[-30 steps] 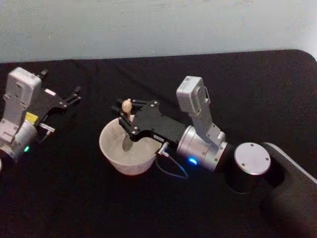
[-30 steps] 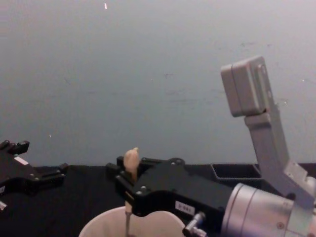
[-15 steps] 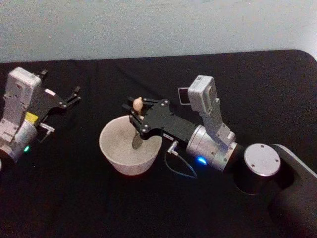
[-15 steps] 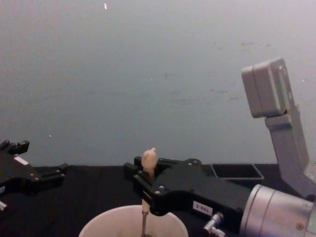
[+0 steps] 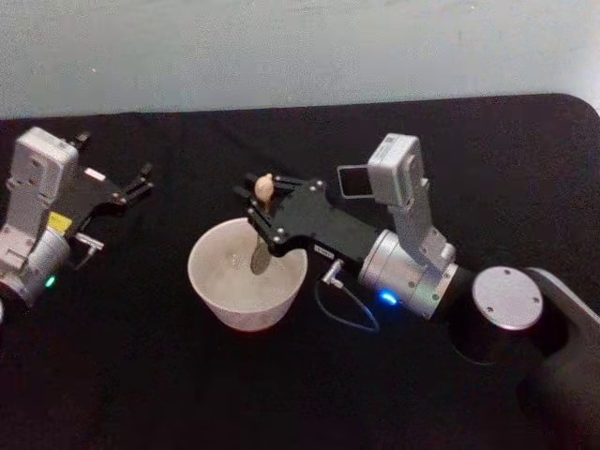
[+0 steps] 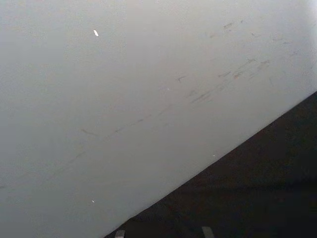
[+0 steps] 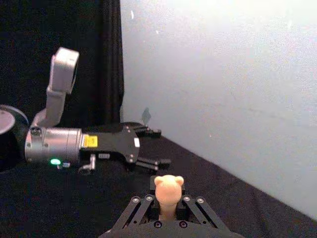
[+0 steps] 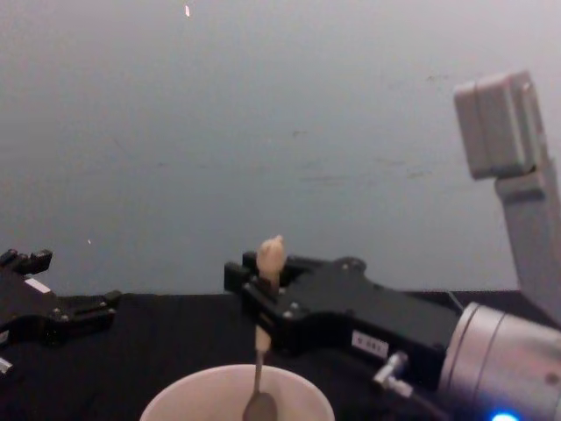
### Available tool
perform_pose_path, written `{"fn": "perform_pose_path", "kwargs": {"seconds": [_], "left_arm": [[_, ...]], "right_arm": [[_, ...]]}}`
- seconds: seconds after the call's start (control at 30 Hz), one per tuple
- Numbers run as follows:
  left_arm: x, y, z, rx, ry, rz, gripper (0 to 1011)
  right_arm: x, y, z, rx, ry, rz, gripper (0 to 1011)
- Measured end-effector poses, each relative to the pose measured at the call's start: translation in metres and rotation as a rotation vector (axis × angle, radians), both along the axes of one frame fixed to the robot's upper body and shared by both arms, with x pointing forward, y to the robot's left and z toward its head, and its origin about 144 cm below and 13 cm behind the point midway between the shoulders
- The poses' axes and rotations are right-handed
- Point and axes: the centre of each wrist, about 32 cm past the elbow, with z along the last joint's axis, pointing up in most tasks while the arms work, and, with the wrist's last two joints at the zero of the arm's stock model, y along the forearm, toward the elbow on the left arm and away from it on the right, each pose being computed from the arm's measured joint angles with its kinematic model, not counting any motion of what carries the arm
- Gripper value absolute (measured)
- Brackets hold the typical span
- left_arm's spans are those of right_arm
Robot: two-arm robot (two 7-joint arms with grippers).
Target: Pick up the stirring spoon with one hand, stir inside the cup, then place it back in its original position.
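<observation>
- The stirring spoon (image 5: 260,257) has a pale peach handle, a thin stem and a dark shiny bowl. It hangs upright with its bowl down inside the cup (image 5: 202,258), toward the cup's right side.
- The right wrist view shows the handle's tip as a small bear head; the chest view shows the bowl against the cup's pale inner wall.
- The right gripper (image 5: 265,208) reaches leftward over the cup, clamped on the handle below the knob.
- The left gripper (image 5: 131,187) rests at the left of the table (image 5: 141,375), fingers spread.
</observation>
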Motion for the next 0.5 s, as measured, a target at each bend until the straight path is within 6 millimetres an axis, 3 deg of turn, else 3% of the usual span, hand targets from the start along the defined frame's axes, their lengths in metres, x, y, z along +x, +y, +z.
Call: {"fn": "perform_pose_path", "kwargs": {"seconds": [0.5], "left_arm": [[0.000,0.000,0.000,0.000,0.000,0.000,1001]], "right_arm": [[-0.005,-0.004,0.034,0.042,-0.073,0.017,164]]}}
